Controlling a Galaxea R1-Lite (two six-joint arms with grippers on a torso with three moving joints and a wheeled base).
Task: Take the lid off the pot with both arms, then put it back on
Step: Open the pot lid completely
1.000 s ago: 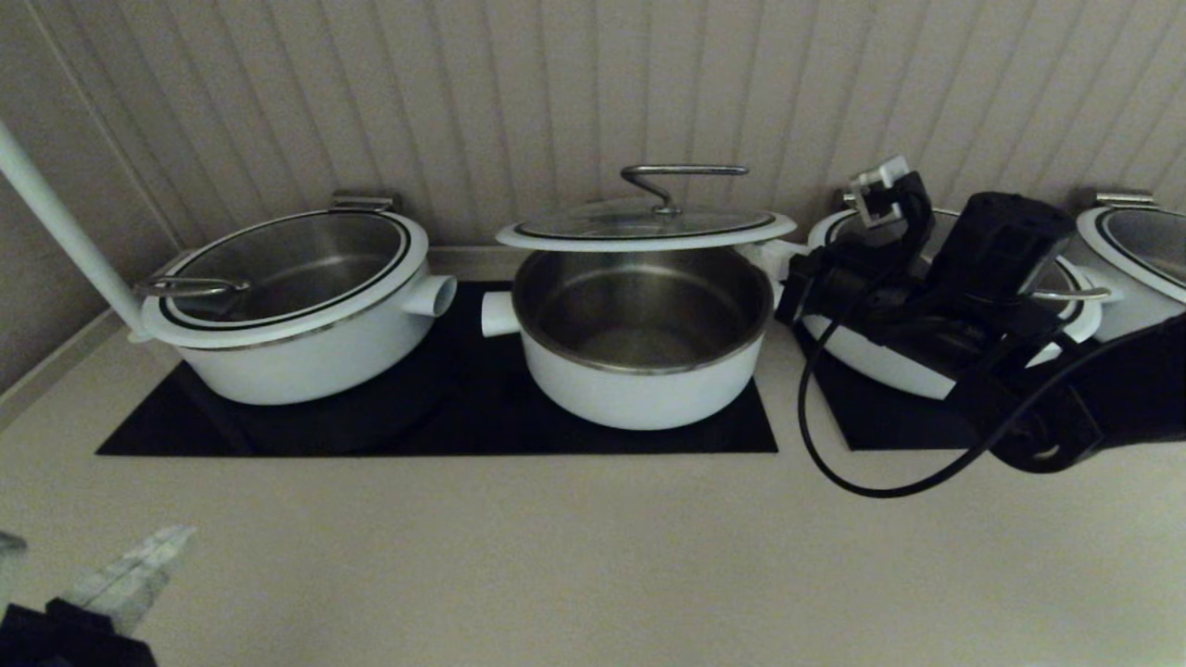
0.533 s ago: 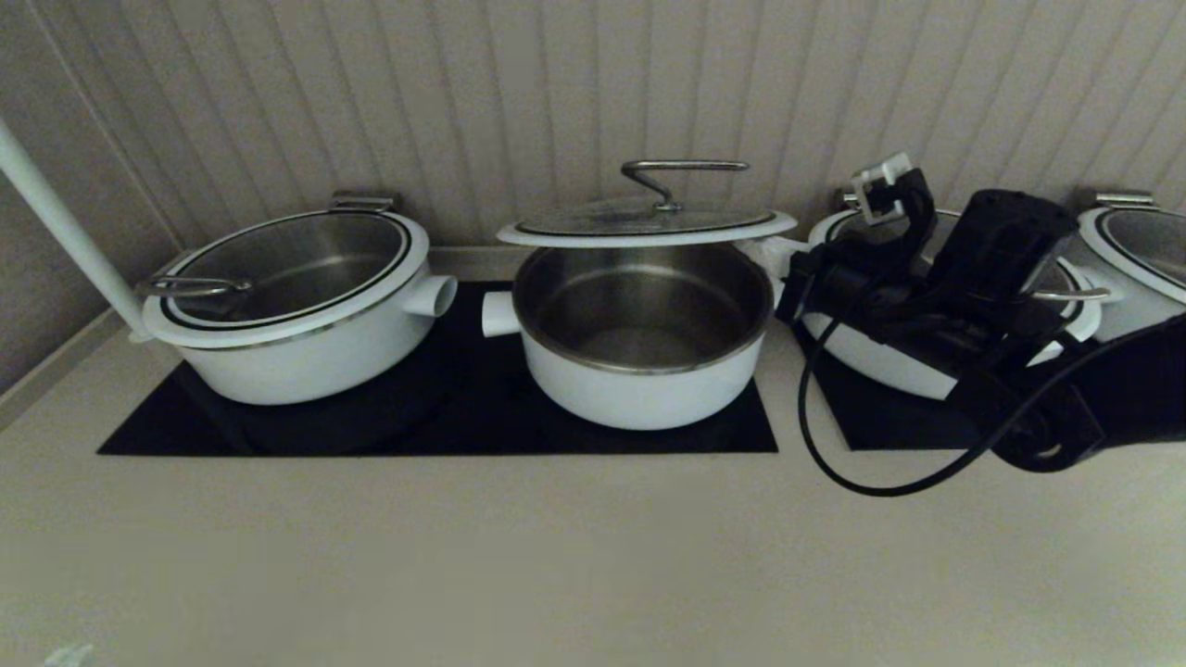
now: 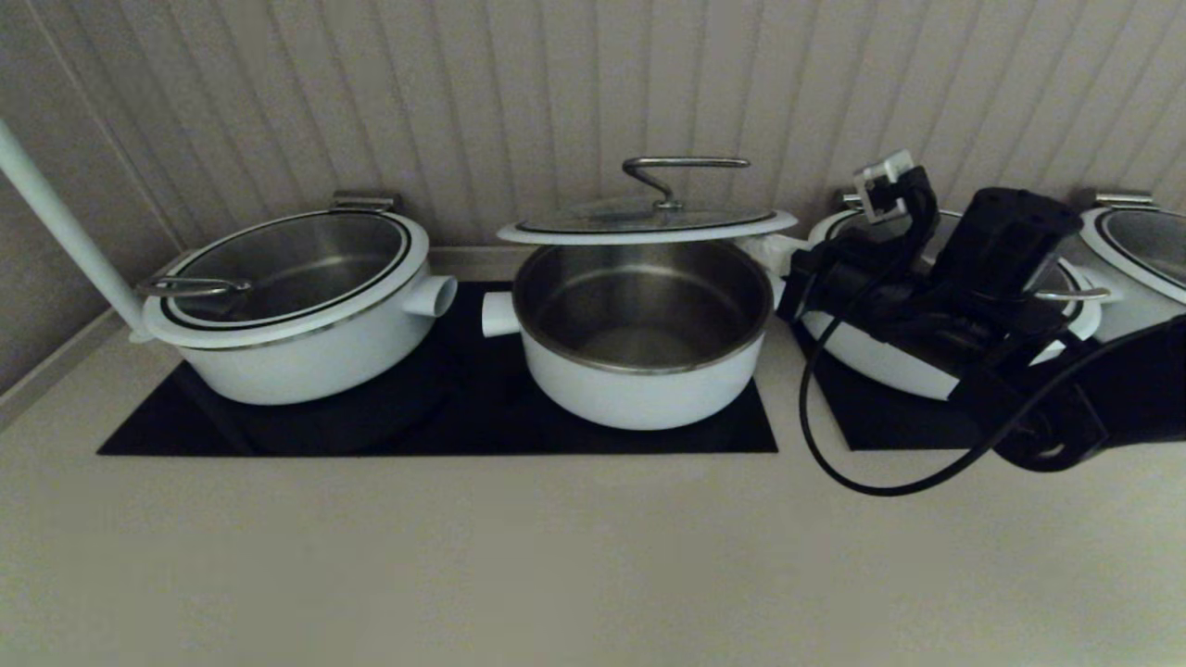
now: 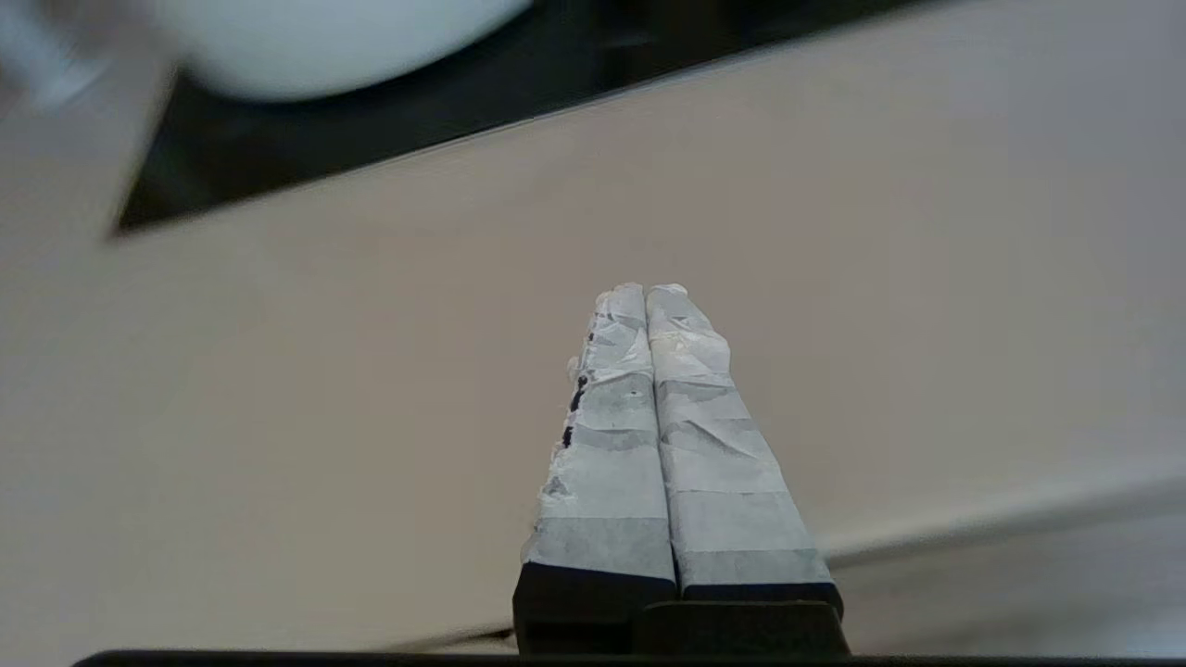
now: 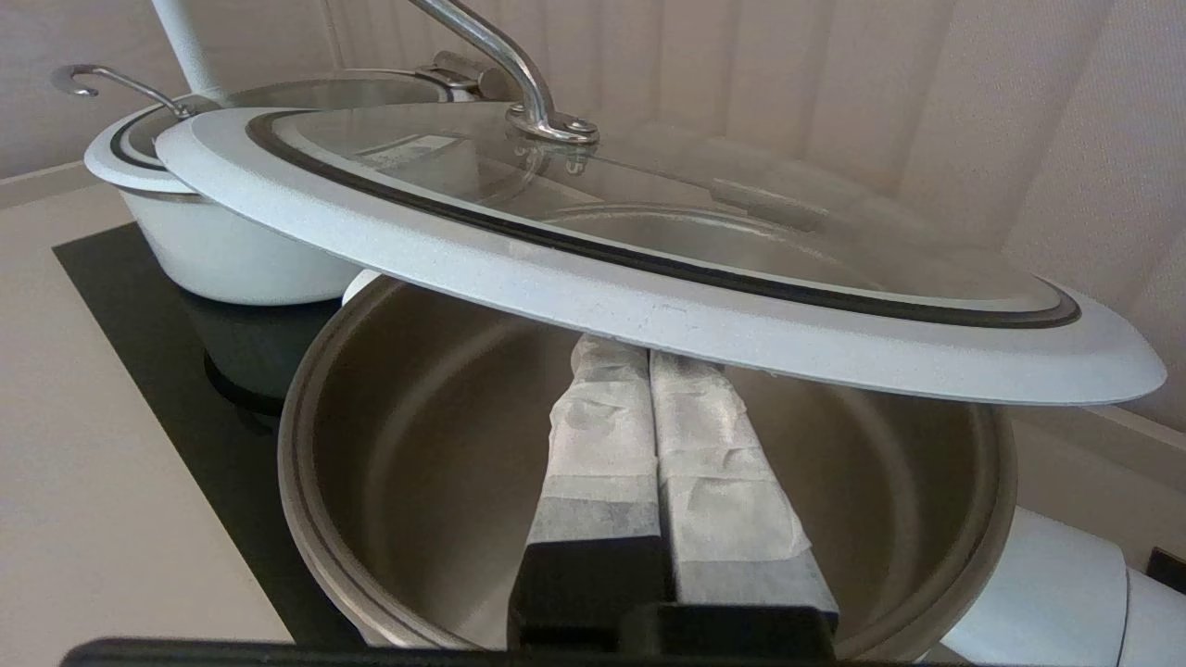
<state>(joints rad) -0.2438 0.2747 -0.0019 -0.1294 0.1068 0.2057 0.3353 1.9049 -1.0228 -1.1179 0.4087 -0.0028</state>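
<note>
The lid (image 3: 646, 227), glass with a white rim and a steel bar handle (image 3: 684, 167), is held up, apart from the round white pot (image 3: 639, 389), whose steel bowl is open to view. My right gripper (image 3: 767, 250) is at the lid's right edge. In the right wrist view its fingers (image 5: 602, 445) are shut together, with their tips under the lid's white rim (image 5: 649, 320) and over the pot's bowl (image 5: 417, 445). My left gripper (image 4: 647, 295) is shut and empty over bare countertop, out of the head view.
A lidded white pot (image 3: 287, 306) stands to the left, another (image 3: 880, 357) behind my right arm, and a third (image 3: 1135, 250) at the far right. A black cooktop (image 3: 445, 417) lies under the pots. A cable loop (image 3: 834, 463) hangs over the counter. A white pole (image 3: 65, 232) leans at the left.
The lid has risen a little on my right gripper. My left gripper has dropped out of the head view's lower left corner.
</note>
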